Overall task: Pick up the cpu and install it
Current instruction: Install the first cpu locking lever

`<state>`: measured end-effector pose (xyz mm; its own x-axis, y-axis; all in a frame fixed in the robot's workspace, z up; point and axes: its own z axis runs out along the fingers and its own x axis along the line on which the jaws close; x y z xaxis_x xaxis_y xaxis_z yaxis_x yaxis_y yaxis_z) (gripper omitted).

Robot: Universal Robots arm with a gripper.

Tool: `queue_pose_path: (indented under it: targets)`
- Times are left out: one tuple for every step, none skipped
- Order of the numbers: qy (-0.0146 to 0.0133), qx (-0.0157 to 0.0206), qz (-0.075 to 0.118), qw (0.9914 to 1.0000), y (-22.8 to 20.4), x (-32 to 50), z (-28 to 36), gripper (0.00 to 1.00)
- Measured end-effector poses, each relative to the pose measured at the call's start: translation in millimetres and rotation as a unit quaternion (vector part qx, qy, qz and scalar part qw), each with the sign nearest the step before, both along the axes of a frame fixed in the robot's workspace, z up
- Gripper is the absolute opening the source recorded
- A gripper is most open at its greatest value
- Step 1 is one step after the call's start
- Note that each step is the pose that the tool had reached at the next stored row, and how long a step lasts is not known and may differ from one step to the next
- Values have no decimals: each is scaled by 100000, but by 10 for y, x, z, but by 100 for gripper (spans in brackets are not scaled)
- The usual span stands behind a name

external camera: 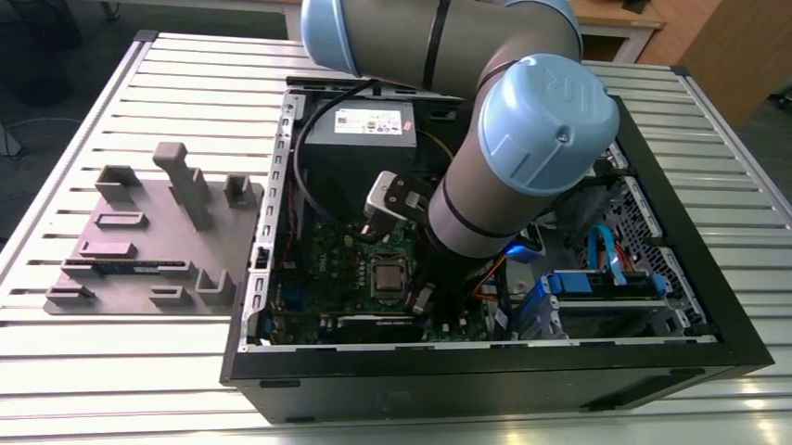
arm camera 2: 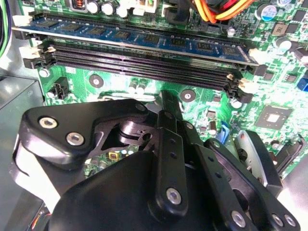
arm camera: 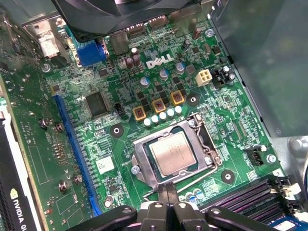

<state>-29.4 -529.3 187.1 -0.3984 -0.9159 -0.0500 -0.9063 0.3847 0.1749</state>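
The cpu (arm camera: 172, 153) lies flat in its socket (arm camera: 144, 166) on the green motherboard (arm camera: 144, 103), silver top up, inside the dark metal frame; in the exterior view it shows as a small pale square (external camera: 389, 275) low in the open computer case (external camera: 495, 371). My gripper (arm camera: 167, 190) hangs just beside the socket's near edge, fingertips drawn together into one narrow point and holding nothing. In the second wrist view my black linkage (arm camera 2: 166, 159) sits over the board below the memory slots (arm camera 2: 144, 65).

I judge the chip placed, though from this angle I cannot tell whether it sits fully level on its pins or whether the frame is clamped over it.

What could go wrong: my tips stand close to the retention lever's wire (arm camera: 192, 179) and the chip's edge, so a sideways drift could nudge the cpu askew or snag the lever. Pressing on a tilted chip would bend socket contacts.

The case also holds a grey power supply (external camera: 369, 125) at the back, a blue drive bay (external camera: 606, 287) toward the exterior view's right, and one memory stick (arm camera 2: 144, 38) seated. Outside on the slatted table (external camera: 124, 371), a grey parts tray (external camera: 136, 260) carries upright holders.
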Motion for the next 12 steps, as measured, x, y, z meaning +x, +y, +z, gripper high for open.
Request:
queue_pose_path:
  targets:
    - [2,0,1,100000,0,0,5,11]
    - [4,-10,1,100000,0,0,11,11]
    - [11,-30,2,100000,-1,0,18,11]
    - [10,-24,2,100000,-1,0,22,11]
    - [8,-25,2,100000,-1,0,26,11]
    - [35,-33,4,100000,-1,-1,31,11]
    - [17,-33,1,100000,-1,0,33,11]
    - [8,-30,6,100000,-1,0,33,11]
    - [7,-26,4,100000,-1,0,32,11]
    - [4,-27,6,100000,-1,0,32,11]
    - [-16,-22,4,100000,-2,0,30,11]
    - [-60,-27,11,100000,-3,1,25,11]
